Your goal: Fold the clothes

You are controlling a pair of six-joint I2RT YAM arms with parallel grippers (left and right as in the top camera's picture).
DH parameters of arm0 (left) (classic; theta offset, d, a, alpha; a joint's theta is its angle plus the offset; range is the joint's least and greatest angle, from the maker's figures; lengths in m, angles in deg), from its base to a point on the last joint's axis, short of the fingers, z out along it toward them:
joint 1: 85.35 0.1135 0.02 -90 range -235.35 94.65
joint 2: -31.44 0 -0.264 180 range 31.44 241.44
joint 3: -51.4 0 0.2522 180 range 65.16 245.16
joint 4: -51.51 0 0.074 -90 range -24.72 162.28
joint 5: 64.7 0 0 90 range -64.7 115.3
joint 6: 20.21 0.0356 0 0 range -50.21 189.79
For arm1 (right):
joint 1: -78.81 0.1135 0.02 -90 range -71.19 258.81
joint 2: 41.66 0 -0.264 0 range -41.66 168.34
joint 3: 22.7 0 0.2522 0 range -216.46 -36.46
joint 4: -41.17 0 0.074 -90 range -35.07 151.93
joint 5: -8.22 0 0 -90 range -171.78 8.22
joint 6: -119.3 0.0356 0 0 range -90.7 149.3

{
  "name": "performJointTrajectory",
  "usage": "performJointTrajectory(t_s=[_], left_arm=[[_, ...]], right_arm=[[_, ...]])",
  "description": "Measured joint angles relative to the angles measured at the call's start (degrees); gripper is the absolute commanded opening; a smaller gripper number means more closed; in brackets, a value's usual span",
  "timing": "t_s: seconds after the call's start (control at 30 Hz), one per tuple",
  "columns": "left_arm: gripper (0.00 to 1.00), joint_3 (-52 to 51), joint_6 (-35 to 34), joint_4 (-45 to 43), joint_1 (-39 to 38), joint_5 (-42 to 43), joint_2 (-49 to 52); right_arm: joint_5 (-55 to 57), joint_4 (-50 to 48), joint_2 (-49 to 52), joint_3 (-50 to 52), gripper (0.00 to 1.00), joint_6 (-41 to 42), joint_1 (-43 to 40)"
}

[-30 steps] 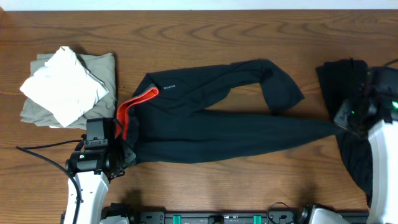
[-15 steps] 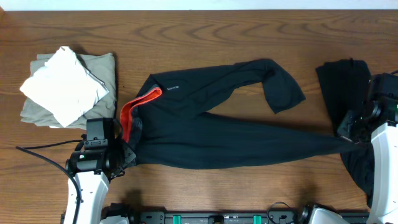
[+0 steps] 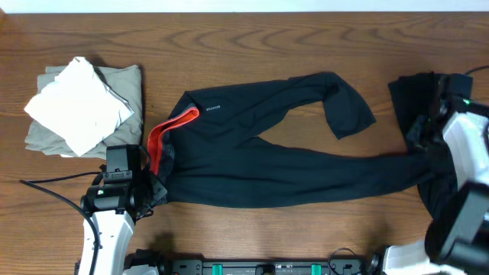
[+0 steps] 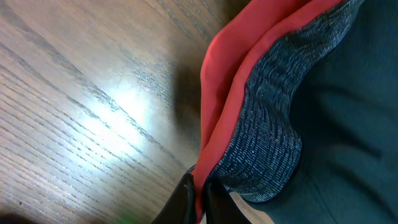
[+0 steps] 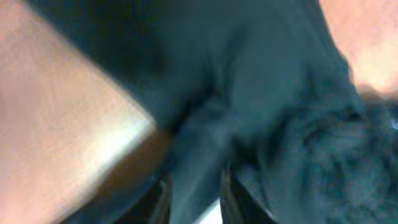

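The black pants (image 3: 252, 153) lie spread across the middle of the wooden table (image 3: 267, 46), waist to the left, legs running right. The upper leg doubles back on itself near its end.

Left gripper (image 3: 157, 187): jaws pressed together on the waistband, pinching the coral-red lining (image 4: 217, 112). The left wrist view shows only the fingertips (image 4: 186, 198) at the bottom edge; the rest is cut off.

Right gripper (image 3: 419, 143): positioned at the end of the lower leg, where the pants meet the plain black piece (image 3: 442, 210). The boundary between the two dark fabrics is hard to make out. The right wrist view is heavily blurred. Its fingers (image 5: 163, 199) stand apart with dark cloth between them; whether they grip it cannot be told. The right arm covers part of the black piece.

A white cloth (image 3: 76, 103) rests on a folded beige garment (image 3: 126, 84) at the far left.
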Motion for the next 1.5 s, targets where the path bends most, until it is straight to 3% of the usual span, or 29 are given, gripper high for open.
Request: performJointTrajectory(t_s=[0.1,0.33,0.57,0.77,1.1,1.5], left_arm=[[0.08,0.0,0.0,0.1,0.0,0.0,0.0],[0.08,0.0,0.0,0.0,0.0,0.0,0.0],[0.08,0.0,0.0,-0.1,0.0,0.0,0.0],[0.08,0.0,0.0,-0.4,0.0,0.0,0.0],[0.08,0.0,0.3,-0.5,0.0,0.0,0.0],[0.09,0.0,0.3,-0.5,0.0,0.0,0.0]], right_arm=[[-0.8,-4.0,2.8,0.0,0.36,-0.2,0.0],[-2.4,-3.3,3.0,0.0,0.38,-0.4,0.0],[-10.2,6.4,2.6,0.0,0.40,-3.5,-0.1],[-5.2,14.3,2.6,0.0,0.41,-0.5,-0.1],[0.5,10.9,2.6,0.1,0.40,2.5,-1.3],[-0.3,3.9,2.4,6.4,0.38,3.5,-7.6]])
